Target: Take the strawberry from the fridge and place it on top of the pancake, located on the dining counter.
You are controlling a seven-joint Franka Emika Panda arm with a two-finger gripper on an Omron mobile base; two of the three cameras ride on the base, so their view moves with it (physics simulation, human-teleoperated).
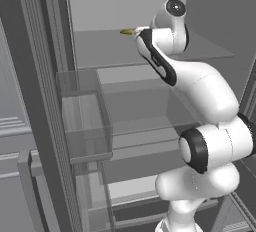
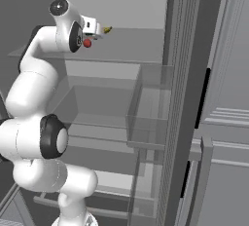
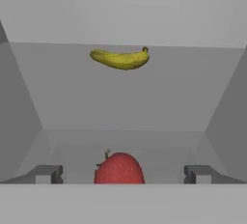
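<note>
Hand view shows the small rounded red strawberry sitting stem-up on the glass upper shelf of the open dark grey fridge, midway between the wide-open gripper fingertips with clear gaps either side, the curved yellow banana lying crosswise well behind it.

base views: behind arm, at 7 and 5 o'clock, sharing fridge shelves | hand view: close, facing strawberry
</note>
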